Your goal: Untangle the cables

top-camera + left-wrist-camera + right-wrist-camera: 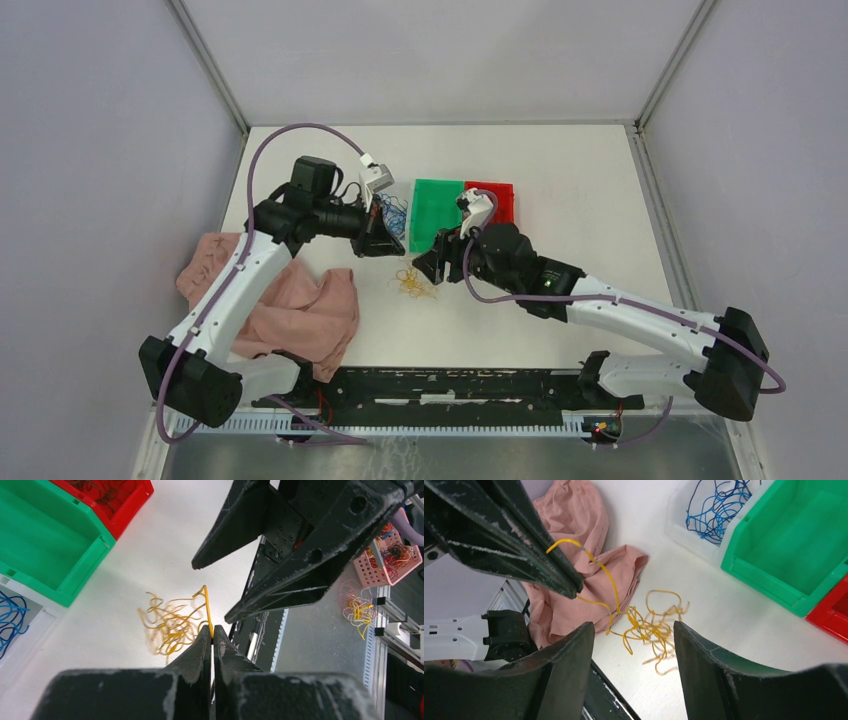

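A tangle of yellow-orange cables (pixel 413 284) hangs in the air from my left gripper, in front of the bins. My left gripper (pixel 212 632) is shut on one yellow cable (pixel 206 605) and holds the tangle (pixel 167 625) up by it. In the right wrist view that cable (pixel 609 580) arcs from the left gripper's tip (pixel 576 587) down to the tangle (pixel 649 627). My right gripper (pixel 632 626) is open and empty, above the tangle. Blue cables (pixel 714 505) lie in a clear bin. Dark cables (pixel 107 490) lie in the red bin.
A green bin (pixel 435 215) stands between the clear bin (pixel 392 212) and the red bin (pixel 492 200), behind the tangle. A pink cloth (pixel 290 305) lies at the left, near the tangle. A black rail (pixel 450 385) runs along the near edge.
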Controlling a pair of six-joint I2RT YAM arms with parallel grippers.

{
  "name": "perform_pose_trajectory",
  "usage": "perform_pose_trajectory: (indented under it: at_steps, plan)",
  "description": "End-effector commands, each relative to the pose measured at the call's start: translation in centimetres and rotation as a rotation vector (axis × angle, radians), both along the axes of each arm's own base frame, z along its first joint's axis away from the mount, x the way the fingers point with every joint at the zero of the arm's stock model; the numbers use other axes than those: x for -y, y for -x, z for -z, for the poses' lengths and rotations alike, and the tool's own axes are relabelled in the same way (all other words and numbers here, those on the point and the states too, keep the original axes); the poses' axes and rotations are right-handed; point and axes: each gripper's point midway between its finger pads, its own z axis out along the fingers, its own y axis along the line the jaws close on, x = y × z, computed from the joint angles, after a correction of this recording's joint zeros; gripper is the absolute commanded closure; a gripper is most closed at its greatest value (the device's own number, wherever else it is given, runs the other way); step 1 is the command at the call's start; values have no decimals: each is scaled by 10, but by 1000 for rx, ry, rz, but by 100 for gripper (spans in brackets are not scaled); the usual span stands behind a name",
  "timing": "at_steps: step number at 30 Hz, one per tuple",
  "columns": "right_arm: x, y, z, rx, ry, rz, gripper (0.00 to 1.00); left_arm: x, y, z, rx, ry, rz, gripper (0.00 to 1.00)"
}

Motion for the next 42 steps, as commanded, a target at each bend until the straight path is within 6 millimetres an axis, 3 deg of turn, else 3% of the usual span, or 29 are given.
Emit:
perform_pose_trajectory:
  at_steps: [1,11,25,31,42]
  plan:
    - [-4,-17,-34,86,-74,62,35,3,15,-29,52,73,75,97]
    - [-26,-34,-30,79,-89,83,37,8,23,-36,11,118,120,97]
    - [-67,-48,23,-12,-118,69,38,12,32,-70,24,185,156,97]
    - [-69,-48,50,-46,-69,67,40,13,34,-91,45,209,153,97]
    - [-50,-41,88,-68,30,73,51,13,24,-125,97,219,96,97]
